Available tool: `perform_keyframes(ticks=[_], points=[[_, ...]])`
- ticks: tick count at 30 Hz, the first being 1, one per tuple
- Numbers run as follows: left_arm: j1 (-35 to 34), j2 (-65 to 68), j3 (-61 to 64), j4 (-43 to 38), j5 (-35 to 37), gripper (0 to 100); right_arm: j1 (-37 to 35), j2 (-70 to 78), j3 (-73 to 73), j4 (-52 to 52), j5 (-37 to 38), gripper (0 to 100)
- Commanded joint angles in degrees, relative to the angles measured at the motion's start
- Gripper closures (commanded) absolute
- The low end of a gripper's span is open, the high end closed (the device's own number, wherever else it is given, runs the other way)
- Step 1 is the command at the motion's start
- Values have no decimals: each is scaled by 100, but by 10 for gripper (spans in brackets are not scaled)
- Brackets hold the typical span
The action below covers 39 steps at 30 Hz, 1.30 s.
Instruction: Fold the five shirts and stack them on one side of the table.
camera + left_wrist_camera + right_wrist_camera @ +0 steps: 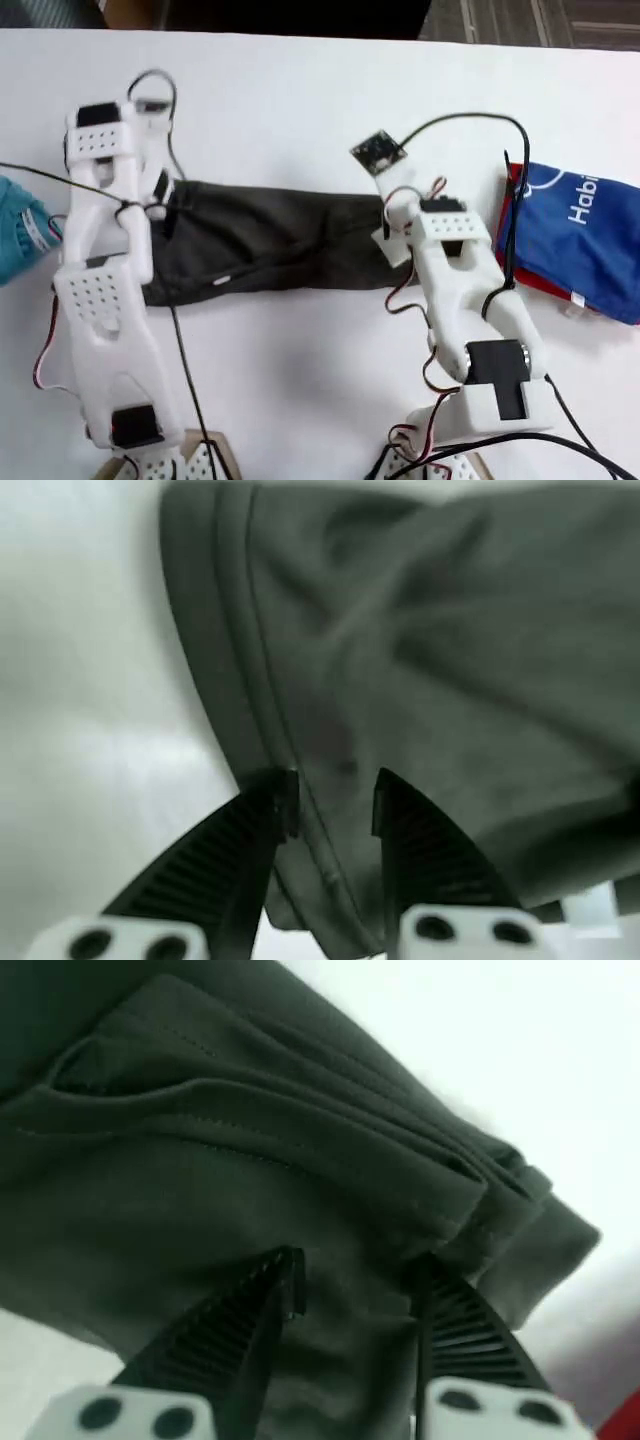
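While the dark shirt is lying bunched lengthwise midway between the table's left and right edges, left gripper and right gripper are sitting half-open at its opposite ends, gripping nothing.

The dark shirt is soft, matt cloth, creased, with stitched hems. The table beneath it is white and smooth with a faint sheen. The left arm and the right arm are matt white plastic, perforated in places. The left gripper and the right gripper have fingers of black ribbed plastic. On the right, the blue shirt looks a smoother, slightly shiny fabric. On the left, the teal cloth looks knitted and rougher.
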Motion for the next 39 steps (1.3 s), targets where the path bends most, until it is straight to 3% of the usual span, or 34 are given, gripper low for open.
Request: perform_keyframes(ticks=[1,8,19,26,31,39], points=[[-457,-466,215,-18,-70,850,13,-374,299,-620,-334,817],[-870,-440,154,-167,-316,849,4,-330,378,-760,-237,817],[-281,-519,-48,105,-334,849,4,-321,580,-1051,-273,817],[-334,-598,-92,105,-360,848,-13,-321,589,-1051,-273,817],[-387,-1380,-40,114,-378,758,-22,-321,589,-1051,-264,817],[-343,-1495,426,26,-387,760,-22,-321,615,-1051,-255,817]])
